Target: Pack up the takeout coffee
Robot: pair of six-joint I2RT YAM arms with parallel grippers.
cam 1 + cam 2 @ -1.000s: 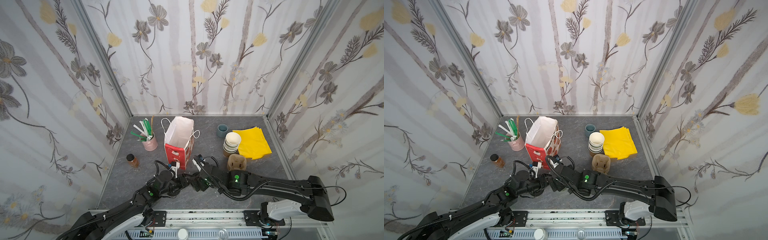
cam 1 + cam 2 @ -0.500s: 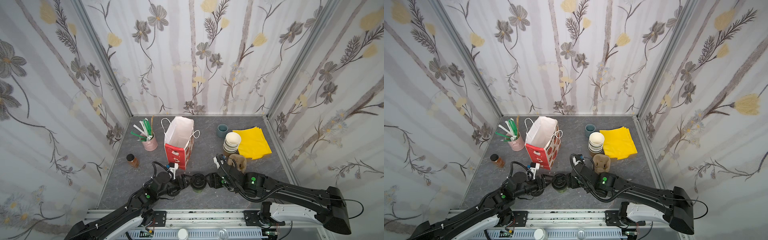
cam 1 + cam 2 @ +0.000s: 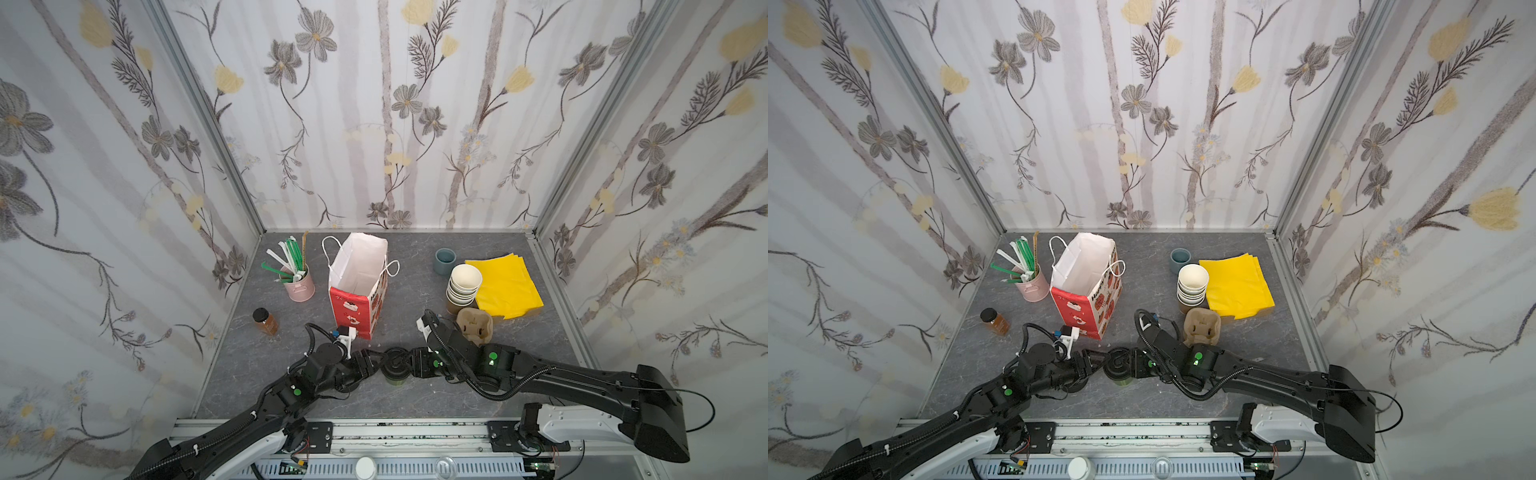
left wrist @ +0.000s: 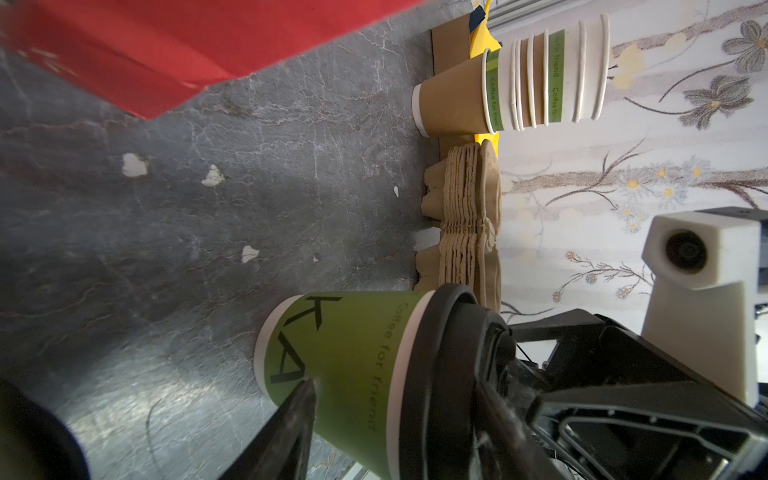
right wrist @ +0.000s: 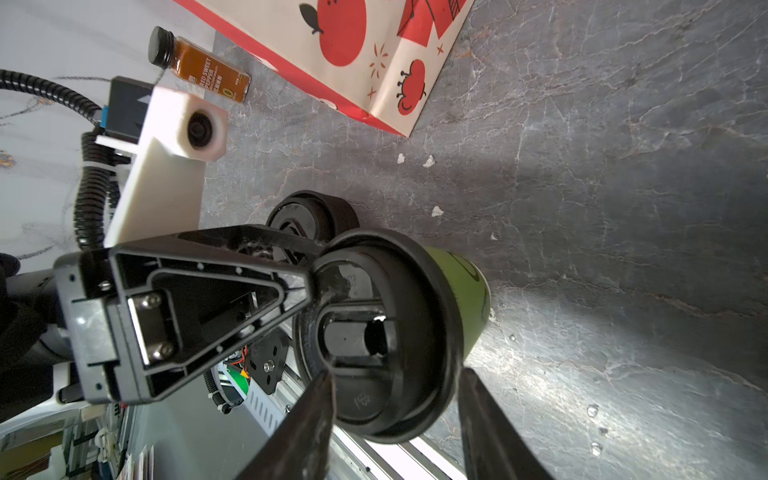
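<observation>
Right wrist view: takeout coffee (image 5: 453,291) upright on surface (image 5: 623,208), near side, centre, in front of red-and-white bag (image 5: 374,62). Left pincer (image 4: 395,382) partly open, fingers touching wall and lid; right pincer (image 5: 395,371) straddles lid; cannot tell whether either grips

coffee (image 3: 395,366) before bag (image 3: 352,311), cups (image 3: 464,279) right

Stacked cups (image 3: 464,282) stand beside yellow napkins (image 3: 505,286).
</observation>
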